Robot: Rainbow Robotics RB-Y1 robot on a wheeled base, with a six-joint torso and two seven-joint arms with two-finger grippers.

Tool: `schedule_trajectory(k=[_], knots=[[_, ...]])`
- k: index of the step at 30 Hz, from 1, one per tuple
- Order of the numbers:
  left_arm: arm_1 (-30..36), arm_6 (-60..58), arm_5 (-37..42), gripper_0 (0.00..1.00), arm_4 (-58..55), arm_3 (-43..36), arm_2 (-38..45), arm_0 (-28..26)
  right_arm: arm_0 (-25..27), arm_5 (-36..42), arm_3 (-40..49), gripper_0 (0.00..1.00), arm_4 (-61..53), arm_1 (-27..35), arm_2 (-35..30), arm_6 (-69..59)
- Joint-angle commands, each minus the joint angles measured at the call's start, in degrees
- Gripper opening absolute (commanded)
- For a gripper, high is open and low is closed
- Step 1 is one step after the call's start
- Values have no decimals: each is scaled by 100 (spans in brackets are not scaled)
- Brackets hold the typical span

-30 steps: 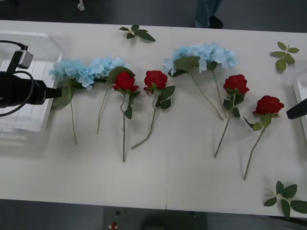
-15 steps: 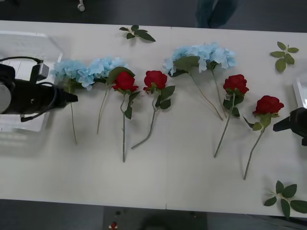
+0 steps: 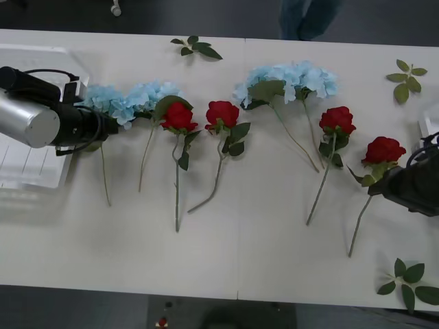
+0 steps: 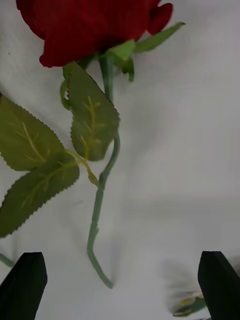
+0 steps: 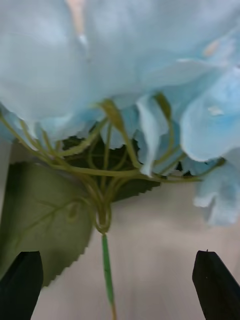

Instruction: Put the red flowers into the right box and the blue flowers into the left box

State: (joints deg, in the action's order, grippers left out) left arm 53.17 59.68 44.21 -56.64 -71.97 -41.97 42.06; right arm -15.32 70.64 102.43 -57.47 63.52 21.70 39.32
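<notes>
My left gripper [image 5: 120,285] is spread wide over the leftmost blue flowers [image 3: 103,101], beside the left box [image 3: 27,171]. My right gripper [image 4: 120,285], fingers apart, is still above the rightmost red flowers' [image 3: 383,150] stem [image 4: 100,200].

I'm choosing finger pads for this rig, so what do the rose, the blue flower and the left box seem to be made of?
The red rose: probably fabric petals, matte, on a smooth, seemingly plastic stem that keeps a bent shape. The blue flower: thin, soft-looking cloth-like petals on glossy, likely plastic stalks. The left box: seemingly translucent white plastic, with a ribbed bottom showing through.
</notes>
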Motion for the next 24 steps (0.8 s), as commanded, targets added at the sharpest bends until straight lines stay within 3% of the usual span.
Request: schedule_trajectory(k=[1,13,22,24], knots=[[27,-158,-27,87,320,130,39,153,-209,55,-197,88,465,-446,-51,-258],[27,-220,-88,87,522,157,-374,170,-666,407,-1014,89,1625,-1263,432,-231],[-17,-229,-211,87,522,139,-602,188,-683,477,-1093,88,1748,-1395,432,-214],[-61,-229,-237,85,592,139,-602,188,-683,495,-1093,80,1748,-1395,432,-214]])
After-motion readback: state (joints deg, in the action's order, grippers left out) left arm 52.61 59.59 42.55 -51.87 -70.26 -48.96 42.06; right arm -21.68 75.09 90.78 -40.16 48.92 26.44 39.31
